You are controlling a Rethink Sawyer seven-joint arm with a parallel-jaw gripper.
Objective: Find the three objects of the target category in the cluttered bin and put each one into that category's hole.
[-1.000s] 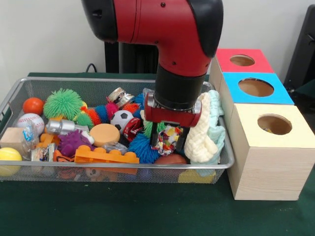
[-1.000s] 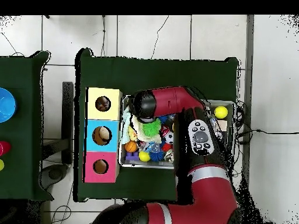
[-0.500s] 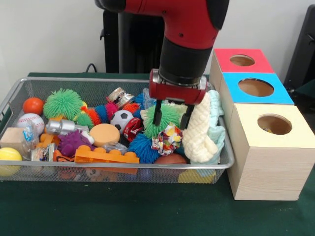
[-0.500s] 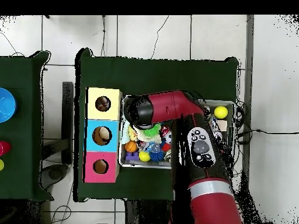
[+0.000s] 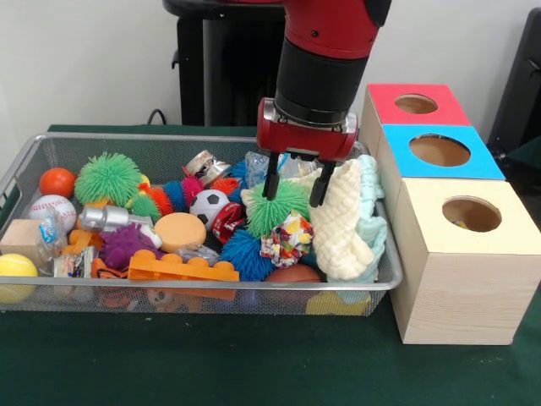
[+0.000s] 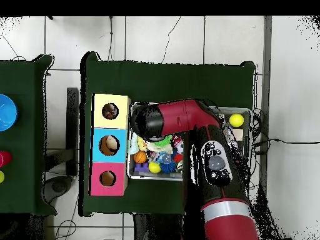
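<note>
Wire bin (image 5: 25, 161) sitting on the desk (image 5: 254, 364), crammed with toys. Claw (image 5: 293, 188): fingers spread, gripping nothing, hanging just above a green spiky ball (image 5: 272, 207); a patterned cloth knot (image 5: 287, 239) is lying at its 6 o'clock, a cream rope toy (image 5: 342, 224) touching at 3 o'clock.

Step, as judged: searching and choosing a pick; nothing is being carried. Target category cannot be told.

Boxes at the bin's 3 o'clock: yellow (image 5: 469, 216), blue (image 5: 439, 152), red (image 5: 416, 105), each showing a round hole.

Next move is calling for a straight descent onto one toy, avoiding the rope.

Writing: a red can (image 5: 226, 222) is showing lettering, unreadable.
</note>
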